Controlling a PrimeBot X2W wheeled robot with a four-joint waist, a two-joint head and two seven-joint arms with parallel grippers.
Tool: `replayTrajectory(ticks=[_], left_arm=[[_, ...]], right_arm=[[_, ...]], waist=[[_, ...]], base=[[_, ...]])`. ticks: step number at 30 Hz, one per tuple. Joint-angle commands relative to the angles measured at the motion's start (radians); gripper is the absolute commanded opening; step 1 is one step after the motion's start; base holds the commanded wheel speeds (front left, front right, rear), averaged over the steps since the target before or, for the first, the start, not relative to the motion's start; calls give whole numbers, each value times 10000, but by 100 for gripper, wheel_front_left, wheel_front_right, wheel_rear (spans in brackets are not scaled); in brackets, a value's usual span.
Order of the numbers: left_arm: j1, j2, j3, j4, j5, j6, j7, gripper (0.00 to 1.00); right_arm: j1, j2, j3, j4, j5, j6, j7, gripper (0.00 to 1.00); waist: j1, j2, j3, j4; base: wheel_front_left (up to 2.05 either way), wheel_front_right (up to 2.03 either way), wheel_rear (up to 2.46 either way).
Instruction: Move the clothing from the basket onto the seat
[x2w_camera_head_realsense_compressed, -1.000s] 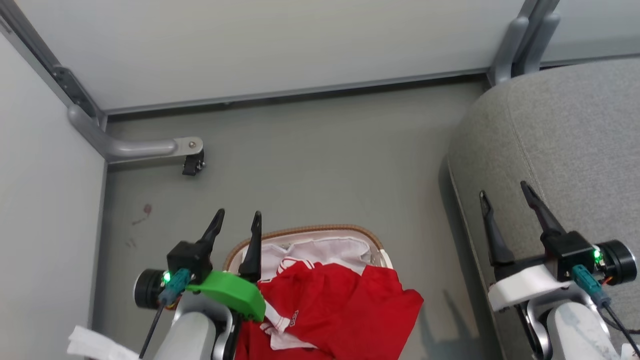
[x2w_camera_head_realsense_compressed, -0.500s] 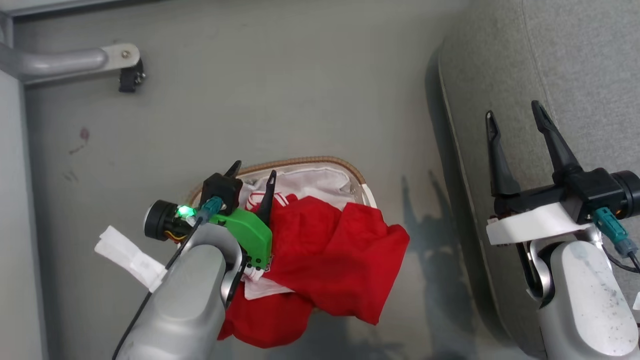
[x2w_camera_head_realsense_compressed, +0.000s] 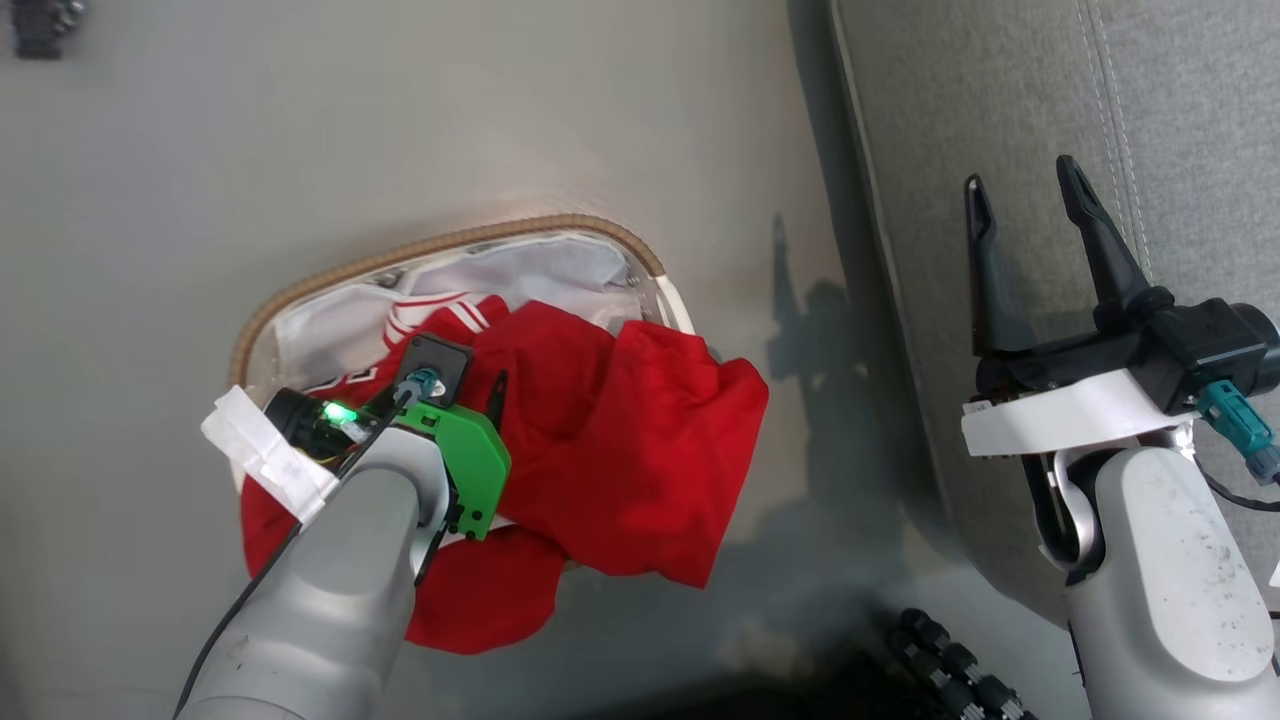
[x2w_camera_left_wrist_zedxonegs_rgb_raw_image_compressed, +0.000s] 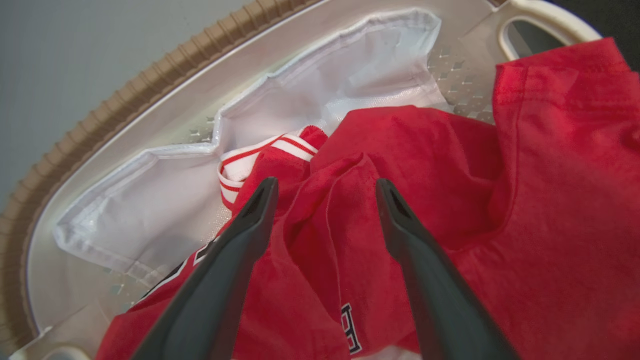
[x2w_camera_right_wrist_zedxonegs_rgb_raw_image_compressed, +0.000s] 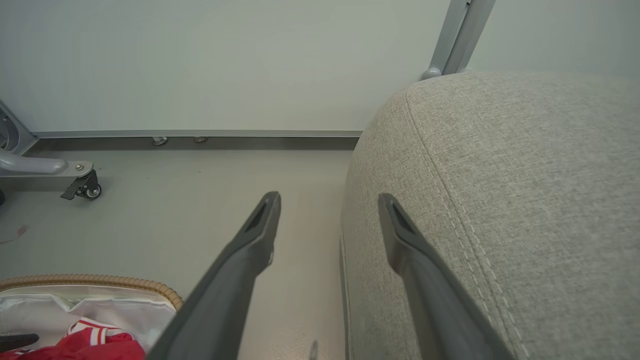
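The clothing (x2w_camera_head_realsense_compressed: 620, 450) lies heaped in the basket (x2w_camera_head_realsense_compressed: 440, 240), spilling over its rim, and the left gripper (x2w_camera_left_wrist_zedxonegs_rgb_raw_image_compressed: 325, 187) points down into it, fingers spread astride a red fold. A dark printed mark (x2w_camera_left_wrist_zedxonegs_rgb_raw_image_compressed: 350, 327) there is unreadable. The right gripper (x2w_camera_head_realsense_compressed: 1020, 190), fingers apart, hovers over the edge of the seat (x2w_camera_head_realsense_compressed: 1180, 100), with bare floor (x2w_camera_head_realsense_compressed: 500, 100) between seat and basket.

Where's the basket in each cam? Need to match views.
Head view: basket left of centre on the floor, red clothing spilling over its near side.
Left wrist view: its brown rim arcs across the upper left.
Right wrist view: bottom-left corner.
Shared landmark: the clothing's striped trim.
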Motion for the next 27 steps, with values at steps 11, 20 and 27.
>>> replayTrajectory(ticks=[11, 20, 27], left_arm=[[-687, 179, -110, 935, -170, 39, 361, 100], [-619, 127, -173, 1074, -371, -36, -40, 0], [-218, 62, -176, 795, -529, -66, -825, 0]], right_arm=[[-246, -27, 364, 56, 395, -10, -25, 100], [-159, -29, 410, 174, 372, -10, -25, 100], [161, -30, 405, 363, 90, -10, -25, 100]], waist=[[-1, -1, 1157, -735], [-1, -1, 1004, -697], [-1, -1, 124, -392]], base=[[0, 0, 0], [0, 0, 0], [0, 0, 0]])
